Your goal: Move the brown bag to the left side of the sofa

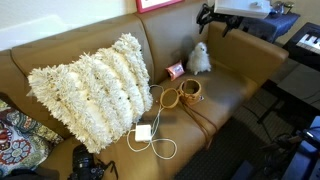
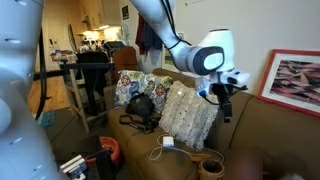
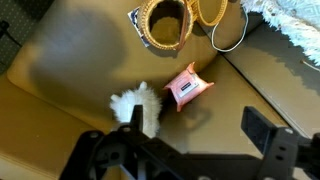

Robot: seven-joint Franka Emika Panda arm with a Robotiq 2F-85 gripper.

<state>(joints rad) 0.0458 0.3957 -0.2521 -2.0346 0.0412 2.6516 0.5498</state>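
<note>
The brown bag (image 1: 188,92) is a small round tan basket with thin loop handles. It stands on the seat of the caramel leather sofa (image 1: 235,85), between the shaggy pillow and the white toy. It also shows in the wrist view (image 3: 165,25) near the top edge and low in an exterior view (image 2: 210,165). My gripper (image 3: 200,130) is open and empty. It hangs well above the seat, over bare leather beside the toy, apart from the bag. It shows in both exterior views (image 2: 222,95) (image 1: 210,18).
A large cream shaggy pillow (image 1: 90,85) fills the sofa's left half. A white fluffy toy (image 1: 201,58) and a pink packet (image 1: 175,70) lie near the bag. A white charger with cable (image 1: 145,132), a black camera (image 1: 88,162) and a patterned cushion (image 1: 15,135) sit towards the front left.
</note>
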